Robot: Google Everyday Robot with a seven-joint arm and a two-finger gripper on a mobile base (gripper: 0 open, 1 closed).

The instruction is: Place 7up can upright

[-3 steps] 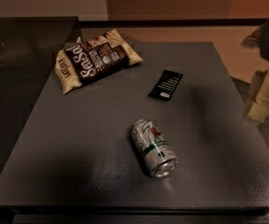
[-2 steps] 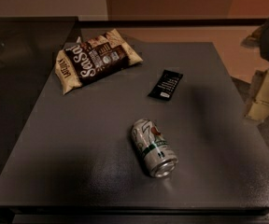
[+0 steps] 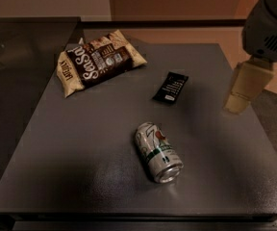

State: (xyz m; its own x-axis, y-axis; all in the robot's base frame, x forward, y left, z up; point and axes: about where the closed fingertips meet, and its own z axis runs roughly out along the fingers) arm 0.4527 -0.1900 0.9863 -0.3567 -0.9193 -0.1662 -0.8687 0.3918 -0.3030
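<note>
The 7up can (image 3: 157,152) lies on its side on the dark grey table (image 3: 81,148), near the front middle. It is silver-white with green markings and a red spot, and its shiny end faces the front right. My gripper (image 3: 246,86) hangs above the table's right edge, to the right of and behind the can, well apart from it. It holds nothing that I can see.
A brown-and-cream snack bag (image 3: 99,60) lies at the back left of the table. A flat black packet (image 3: 170,87) lies behind the can, to the left of the gripper. A glass-topped surface (image 3: 23,47) adjoins the table on the left.
My gripper and arm have moved left and slightly up, further over the table's right edge. The can, bag and packet have not moved.
</note>
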